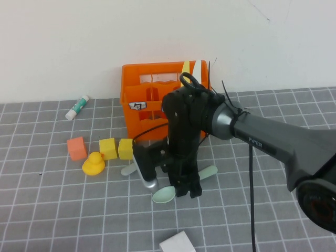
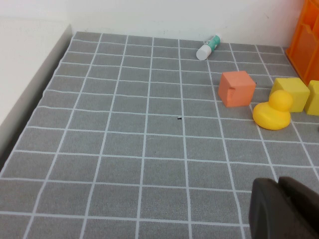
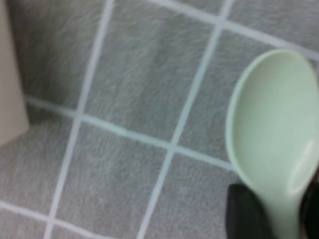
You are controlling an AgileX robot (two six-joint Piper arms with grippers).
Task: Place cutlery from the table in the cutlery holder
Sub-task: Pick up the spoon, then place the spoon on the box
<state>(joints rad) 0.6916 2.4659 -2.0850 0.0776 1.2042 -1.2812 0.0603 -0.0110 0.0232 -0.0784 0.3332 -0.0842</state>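
**Spoon pick-up under way in front of the crate**

Right arm does the work at this moment. It reaches in from the right side of the table [image 1: 42, 173] and points its wrist straight down just in front of the orange cutlery holder [image 1: 142, 84]. The right gripper [image 1: 184, 190] stands over the mint-green spoon [image 1: 167, 195], which lies flat on the tiles with its bowl toward the near side and its handle running off to the far right. From the wrist camera the spoon [image 3: 276, 134] sits with its neck between two dark fingertips [image 3: 244, 211], one on each side; the jaws are parted around it and I cannot see that they press on it yet. So I would call this the closing stage of a grasp, with the spoon not yet lifted.

A second pale piece, seemingly the grey-green fork [image 1: 129, 169], lies just left of the arm, mostly hidden. A yellow knife [image 1: 185, 67] and a white knife [image 1: 197, 69] already stand in the far right of the holder.

The left gripper [image 2: 284, 209] is parked well above the table on the left with its jaws together and holding nothing, looking out toward the rubber duck [image 2: 271, 112], the orange cube [image 2: 238, 88] and a yellow cube [image 2: 295, 92].

Next, I judge, the fingers must pinch the thin neck squarely, since a flat plastic handle may skid. Then comes a lift high enough to clear the holder's rim, and a tilt to drop it handle-down into a free compartment.
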